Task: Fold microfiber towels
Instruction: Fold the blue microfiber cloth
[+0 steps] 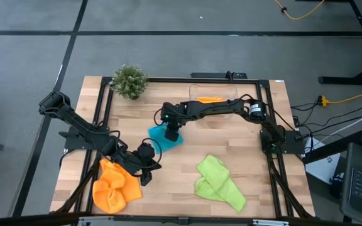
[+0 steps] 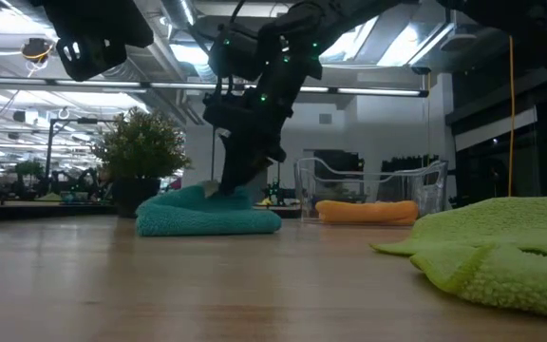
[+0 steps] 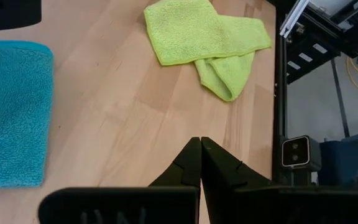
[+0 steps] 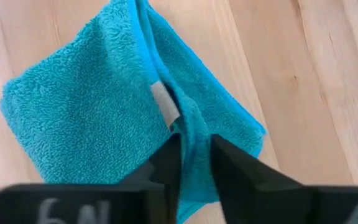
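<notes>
The right gripper (image 4: 194,163) stands on the teal towel (image 4: 86,112) at the centre of the high view, its 2 fingers (image 4: 166,165) slightly parted around a raised ridge of the cloth; whether they pinch it I cannot tell. The teal towel lies folded on the table (image 1: 244,150), doubled over with a crease running through it. The left gripper (image 3: 200,163) is clenched shut and empty, low over the wood at the lower left of the high view, just beside the crumpled orange towel (image 1: 113,187). The lime green towel (image 1: 217,183) lies loosely folded at the lower centre right. A 2nd orange towel (image 2: 365,211) rests in the clear tub (image 2: 373,182) at the upper centre, with the potted plant (image 1: 129,80) at the upper left.
</notes>
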Robot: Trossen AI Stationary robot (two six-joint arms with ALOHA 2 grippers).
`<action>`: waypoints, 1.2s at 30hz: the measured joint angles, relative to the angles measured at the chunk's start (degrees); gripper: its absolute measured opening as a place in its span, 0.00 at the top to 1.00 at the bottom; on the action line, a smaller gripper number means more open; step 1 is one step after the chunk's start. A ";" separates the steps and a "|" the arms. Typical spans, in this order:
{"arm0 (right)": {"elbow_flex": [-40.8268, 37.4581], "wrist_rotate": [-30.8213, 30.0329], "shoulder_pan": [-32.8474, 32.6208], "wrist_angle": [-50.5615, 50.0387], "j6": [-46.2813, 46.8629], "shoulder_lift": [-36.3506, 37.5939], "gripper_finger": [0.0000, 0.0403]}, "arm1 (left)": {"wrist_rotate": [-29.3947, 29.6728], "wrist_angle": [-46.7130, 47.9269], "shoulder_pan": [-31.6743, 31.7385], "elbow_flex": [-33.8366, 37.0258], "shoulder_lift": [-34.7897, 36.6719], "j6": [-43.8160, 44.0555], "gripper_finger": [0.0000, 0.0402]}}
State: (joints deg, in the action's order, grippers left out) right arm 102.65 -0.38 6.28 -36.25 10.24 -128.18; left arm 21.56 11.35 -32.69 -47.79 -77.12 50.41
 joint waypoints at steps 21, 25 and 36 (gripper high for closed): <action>32.52 3.11 -0.70 -39.05 -4.71 0.79 0.53 | 0.04 3.43 0.00 0.00 0.00 1.98 1.00; 26.94 4.83 -2.47 -42.77 -12.35 8.66 0.53 | 0.76 3.40 0.02 0.00 0.00 1.78 1.00; 11.96 6.06 -3.48 -46.24 -7.82 23.80 0.53 | -1.22 1.68 5.86 -0.02 -2.71 4.17 1.00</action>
State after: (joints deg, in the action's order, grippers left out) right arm 114.61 5.67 2.81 -82.50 2.42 -104.38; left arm 20.35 13.03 -26.83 -47.81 -79.83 54.58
